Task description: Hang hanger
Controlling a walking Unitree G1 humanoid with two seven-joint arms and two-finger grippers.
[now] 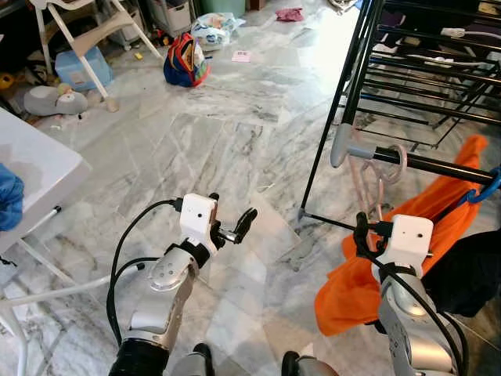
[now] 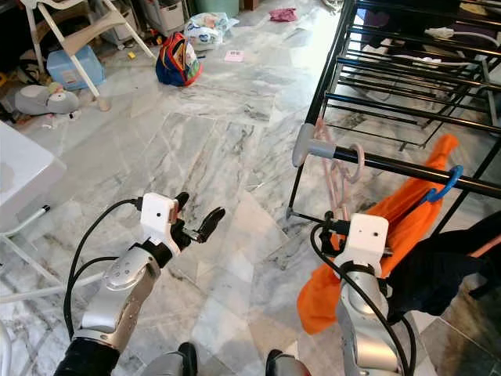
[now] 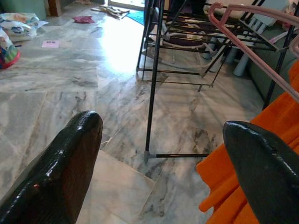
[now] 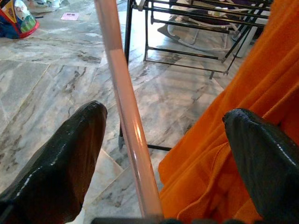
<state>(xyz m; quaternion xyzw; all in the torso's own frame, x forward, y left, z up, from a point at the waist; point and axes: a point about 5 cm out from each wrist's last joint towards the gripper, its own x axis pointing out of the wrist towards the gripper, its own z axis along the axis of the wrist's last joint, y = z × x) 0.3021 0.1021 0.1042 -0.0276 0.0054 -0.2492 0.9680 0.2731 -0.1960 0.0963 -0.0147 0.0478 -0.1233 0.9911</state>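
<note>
A pink hanger (image 1: 366, 188) has its hook looped over the black rail (image 1: 438, 165) of the drying rack, close to the rail's grey end cap (image 1: 340, 146). Its body dangles below the rail beside an orange cloth (image 1: 356, 290) draped from the same rail. My right gripper (image 4: 166, 119) is open just under the rail, and the pink hanger's arm (image 4: 125, 116) runs between its two fingers without being clamped. My left gripper (image 1: 232, 215) is open and empty, held over the marble floor well to the left of the rack.
The black drying rack (image 2: 407, 70) takes up the right side, with a blue hook (image 1: 487, 188) and a dark garment (image 1: 470, 270) on the rail. A white table (image 1: 35, 168) stands at left. A backpack (image 1: 185, 61) and clutter lie farther back on the floor.
</note>
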